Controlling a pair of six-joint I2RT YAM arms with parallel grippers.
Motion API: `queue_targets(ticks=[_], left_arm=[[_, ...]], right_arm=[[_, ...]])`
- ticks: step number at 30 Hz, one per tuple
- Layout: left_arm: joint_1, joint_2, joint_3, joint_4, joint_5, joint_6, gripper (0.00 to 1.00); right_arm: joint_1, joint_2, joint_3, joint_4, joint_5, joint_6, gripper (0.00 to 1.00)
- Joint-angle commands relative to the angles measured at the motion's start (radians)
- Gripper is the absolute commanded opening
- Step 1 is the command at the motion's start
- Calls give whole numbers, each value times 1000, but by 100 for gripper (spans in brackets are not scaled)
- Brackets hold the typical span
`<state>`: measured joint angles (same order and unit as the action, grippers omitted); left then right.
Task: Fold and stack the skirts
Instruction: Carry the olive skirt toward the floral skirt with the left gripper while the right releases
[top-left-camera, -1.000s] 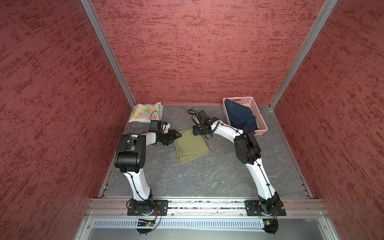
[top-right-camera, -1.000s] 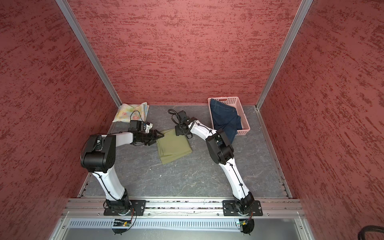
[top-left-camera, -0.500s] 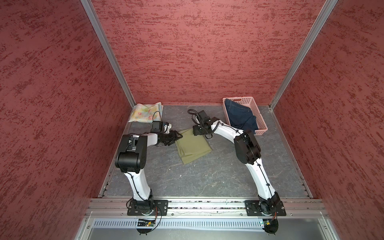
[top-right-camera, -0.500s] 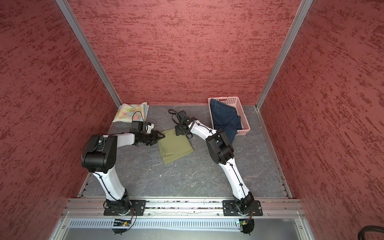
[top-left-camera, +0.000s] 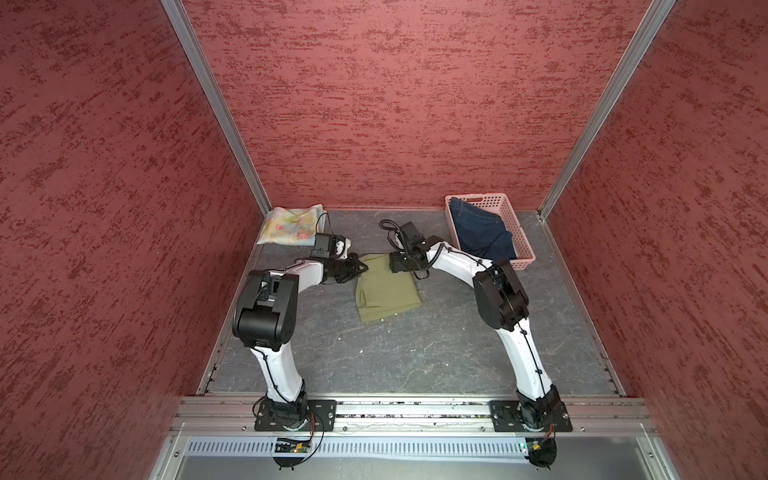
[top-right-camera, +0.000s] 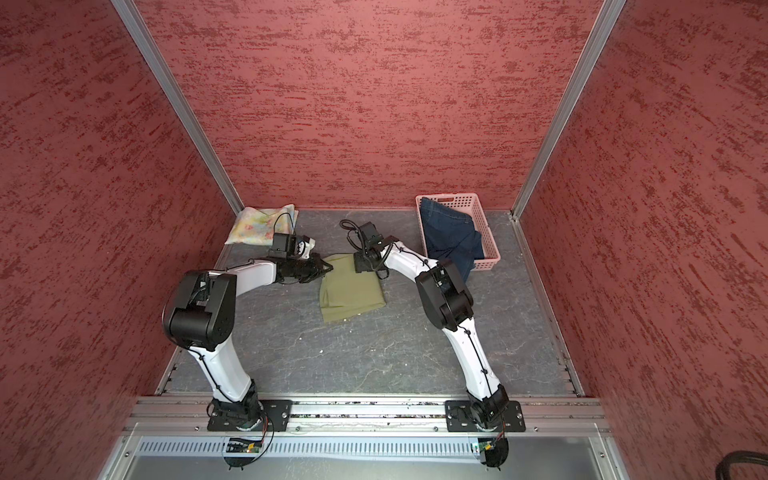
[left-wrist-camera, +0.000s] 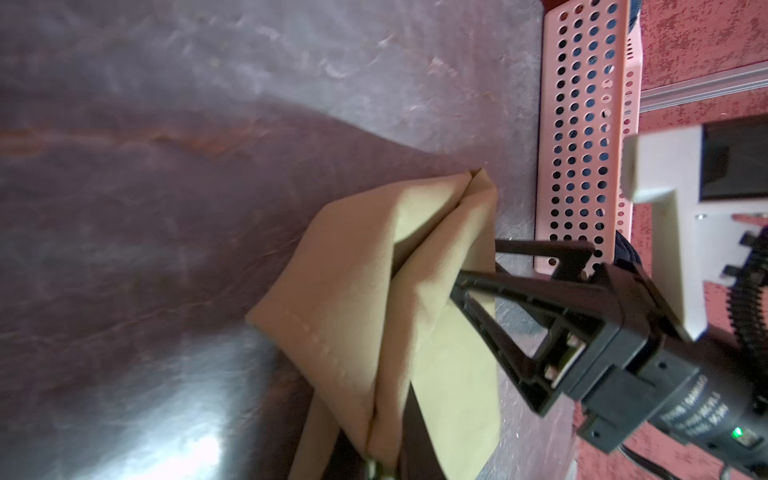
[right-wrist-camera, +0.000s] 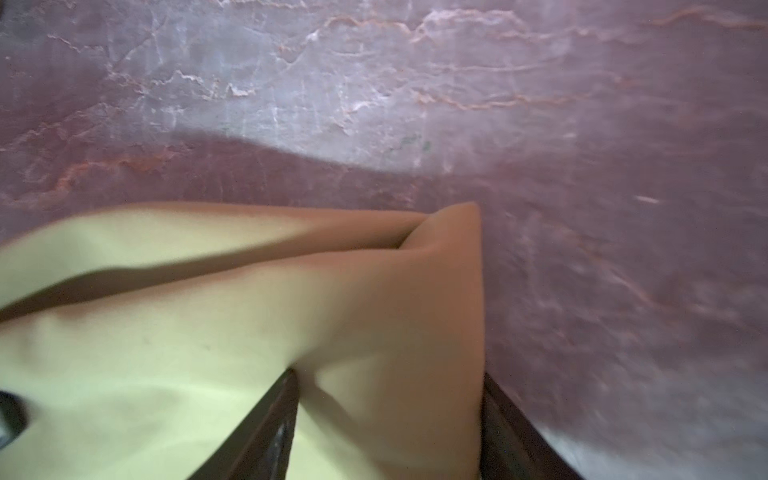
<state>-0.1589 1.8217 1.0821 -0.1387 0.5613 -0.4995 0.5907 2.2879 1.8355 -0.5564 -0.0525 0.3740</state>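
Nearest me, I'm seeing bare grey mat (top-left-camera: 415, 353) in front of the arm bases. Mid-table, the olive-green skirt (top-left-camera: 386, 291) is lying folded in a rough rectangle, its near edge flat on the mat, and both arms are reaching in to its far edge. L gripper (top-left-camera: 360, 268) is sitting at the far-left corner w/ fingers pressed together, pinching a bunched bit of that cloth. R gripper (top-left-camera: 394, 262) is sitting at the far-right corner w/ fingers spread and a raised fold of the skirt btwn them; can't tell if they're actually squeezing it. Farther back, the floral skirt (top-left-camera: 291, 226) is lying folded in the far-left corner, well apart from the olive one. Far right, the pink perforated basket (top-left-camera: 524, 261) is standing by the back wall, w/ the denim skirt (top-left-camera: 478, 232) lying in it and looking to be spilling over its near-left rim.
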Motion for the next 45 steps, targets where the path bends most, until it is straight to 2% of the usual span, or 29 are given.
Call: queue_targets(ticks=[1,12,19,25,32,38,45], left_arm=[[-44,-68,56,-75,-136,-31,0],[-150,-163,100,-197,-398,-83,0],[-151,-161,157,-197,-499,-122,0],[-95,-97,247,-154,-437,-111,0],[39,2,326,-4,-338,-180,0],[124,96,378,208,-325,-295,0],[158,181,424,432,-405,-379,0]], right_arm=[[-21,-123,-43,50,40,-4,67],[-56,-290,-154,73,119,-29,67],[-75,-396,-213,98,153,-35,67],[-74,-442,-266,143,130,-44,67],[-75,-490,-370,264,81,-71,67],[-72,-492,-402,335,35,-90,67],[-60,-496,-447,428,-28,-133,67]])
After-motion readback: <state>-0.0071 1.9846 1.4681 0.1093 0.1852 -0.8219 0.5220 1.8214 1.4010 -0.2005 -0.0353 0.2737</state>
